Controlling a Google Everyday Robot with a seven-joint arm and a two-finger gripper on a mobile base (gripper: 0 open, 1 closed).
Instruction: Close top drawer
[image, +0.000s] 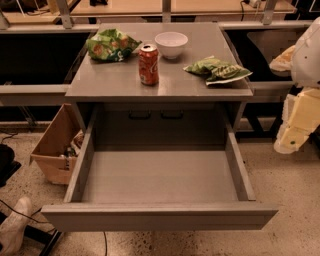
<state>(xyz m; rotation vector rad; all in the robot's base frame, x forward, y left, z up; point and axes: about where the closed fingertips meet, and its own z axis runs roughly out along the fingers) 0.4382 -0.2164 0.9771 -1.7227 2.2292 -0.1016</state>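
Note:
The top drawer (160, 216) is pulled far out toward me from the grey cabinet (160, 82). Its plain flat front panel runs along the bottom of the view, and its grey box interior (160, 175) holds nothing. My gripper (296, 125), pale yellow on a white arm (307, 52), hangs at the right edge of the view. It is to the right of the drawer's right side wall, above the floor and apart from the drawer.
On the cabinet top stand a red soda can (148, 64), a white bowl (171, 44) and two green chip bags (111, 45) (218, 69). An open cardboard box (57, 145) sits on the floor at the left. A shoe (12, 227) is at the bottom left.

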